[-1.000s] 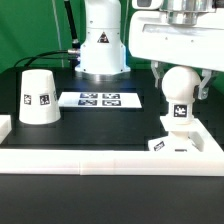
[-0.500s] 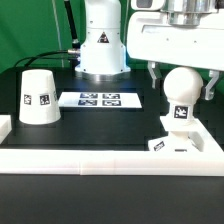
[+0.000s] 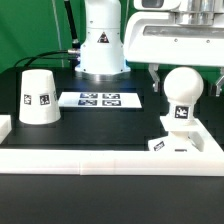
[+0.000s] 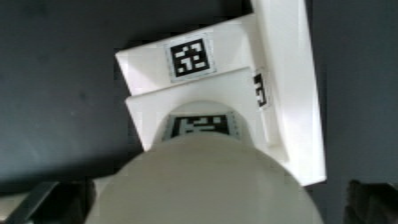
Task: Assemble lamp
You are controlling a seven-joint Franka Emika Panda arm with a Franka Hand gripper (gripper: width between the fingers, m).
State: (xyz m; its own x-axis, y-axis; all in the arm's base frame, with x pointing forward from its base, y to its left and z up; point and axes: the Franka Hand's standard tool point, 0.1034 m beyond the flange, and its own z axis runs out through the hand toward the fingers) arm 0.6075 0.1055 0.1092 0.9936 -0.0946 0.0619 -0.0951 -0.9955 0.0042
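Standing on the square base [image 3: 176, 138], the ball-shaped bulb [image 3: 181, 92] sits upright near the bench's [image 3: 90, 125] front corner on the exterior view's right, with a black-and-white tag showing on its neck. The base rests against the raised white rail [image 3: 110, 158] that runs along the front edge of the bench and turns up along the side on the exterior view's right.

Above the bulb hangs the arm's white wrist block, and the fingers [image 3: 185, 78] are spread wide: one dark finger shows on each side of the ball, both clear of its surface, so nothing is held. In the wrist view the rounded top of the bulb [image 4: 205, 180] fills the near part of the picture, with the tagged base [image 4: 187, 70] beyond it and a dark fingertip [image 4: 45, 200] off to one side, apart from the ball.

Over by the bench's edge on the exterior view's left, the cone-shaped shade [image 3: 38, 97] stands wide end down, its tag facing the camera, well apart from the bulb and base. Between the shade and the bulb, nearer the back, the marker board [image 3: 101, 100] lies flat on the dark surface in front of the robot's glossy white body [image 3: 101, 45].
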